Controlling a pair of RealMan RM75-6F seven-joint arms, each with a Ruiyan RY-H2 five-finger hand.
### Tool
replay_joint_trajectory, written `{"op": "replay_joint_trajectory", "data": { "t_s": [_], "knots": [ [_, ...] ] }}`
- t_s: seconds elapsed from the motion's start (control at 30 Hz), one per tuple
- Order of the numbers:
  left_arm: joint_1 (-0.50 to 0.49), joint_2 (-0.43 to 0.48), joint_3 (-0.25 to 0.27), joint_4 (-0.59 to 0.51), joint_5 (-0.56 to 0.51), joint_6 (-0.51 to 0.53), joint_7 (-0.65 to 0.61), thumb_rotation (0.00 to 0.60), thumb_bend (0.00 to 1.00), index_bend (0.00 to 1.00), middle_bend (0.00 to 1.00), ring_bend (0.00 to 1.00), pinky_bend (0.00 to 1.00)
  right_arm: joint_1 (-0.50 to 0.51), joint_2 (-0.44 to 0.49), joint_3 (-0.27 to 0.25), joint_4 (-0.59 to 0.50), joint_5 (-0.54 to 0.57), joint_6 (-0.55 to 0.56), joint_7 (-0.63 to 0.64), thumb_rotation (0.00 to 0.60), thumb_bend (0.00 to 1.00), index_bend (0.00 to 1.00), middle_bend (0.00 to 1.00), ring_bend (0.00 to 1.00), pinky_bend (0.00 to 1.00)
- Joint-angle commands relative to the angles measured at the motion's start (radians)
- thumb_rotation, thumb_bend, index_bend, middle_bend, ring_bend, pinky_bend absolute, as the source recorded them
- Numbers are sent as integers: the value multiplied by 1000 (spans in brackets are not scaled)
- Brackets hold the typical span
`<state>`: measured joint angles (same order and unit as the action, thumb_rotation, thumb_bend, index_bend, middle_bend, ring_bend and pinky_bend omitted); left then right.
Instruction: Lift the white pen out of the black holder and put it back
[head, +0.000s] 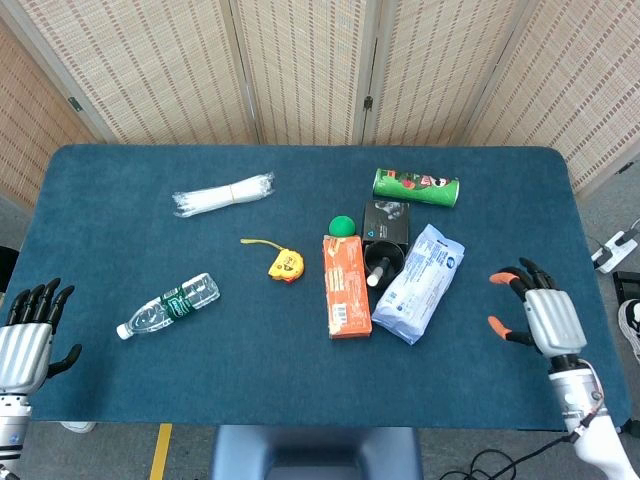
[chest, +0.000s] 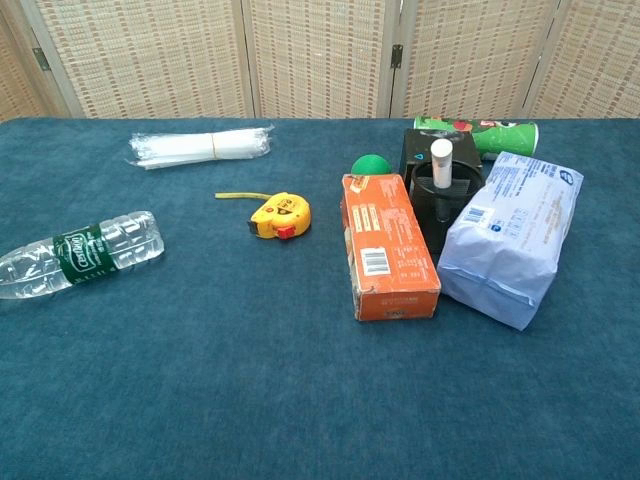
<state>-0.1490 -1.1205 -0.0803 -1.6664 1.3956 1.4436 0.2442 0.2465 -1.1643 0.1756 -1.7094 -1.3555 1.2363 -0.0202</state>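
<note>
Woven folding screens (head: 300, 70) stood behind the blue-carpeted worktop (head: 150, 380). A pale blue packet (head: 418, 283) and an orange box (head: 346, 286) flanked the black holder (head: 382, 264), where the white pen (head: 378, 273) stood upright. The right hand (head: 535, 312) hovered over the worktop's right side, fingers spread, holding nothing. The left hand (head: 30, 335) sat over the left side, likewise spread and empty.

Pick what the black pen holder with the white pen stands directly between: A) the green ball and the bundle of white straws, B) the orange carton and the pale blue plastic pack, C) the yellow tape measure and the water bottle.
B: the black pen holder has the orange carton at one side and the pale blue plastic pack at the other.
</note>
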Motion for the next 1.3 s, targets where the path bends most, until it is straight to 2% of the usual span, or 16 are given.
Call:
{"op": "replay_joint_trajectory", "data": {
  "t_s": [0.03, 0.3, 0.6, 0.9, 1.3],
  "knots": [
    [5, 4, 2, -1, 2, 7, -5, 600, 298, 139, 76, 25, 105, 88, -48, 51, 13, 51, -88, 9, 600, 181, 325, 238, 73, 157],
    [20, 11, 6, -5, 3, 23, -14, 600, 297, 141, 76, 28, 105, 215, -149, 105, 78, 107, -179, -13, 600, 159, 392, 266, 93, 162],
    [25, 14, 7, -8, 1, 25, -14, 600, 297, 141, 76, 28, 105, 306, -279, 93, 190, 118, -209, -86, 600, 176, 405, 273, 93, 163],
    [22, 15, 6, -10, 1, 20, -14, 600, 296, 141, 77, 28, 106, 372, -387, 108, 287, 133, -211, -102, 600, 176, 445, 294, 103, 163],
    [29, 13, 6, 1, -6, 20, -24, 600, 297, 141, 76, 28, 105, 418, -447, 111, 356, 156, -220, -115, 600, 208, 504, 333, 130, 167]
  ]
}}
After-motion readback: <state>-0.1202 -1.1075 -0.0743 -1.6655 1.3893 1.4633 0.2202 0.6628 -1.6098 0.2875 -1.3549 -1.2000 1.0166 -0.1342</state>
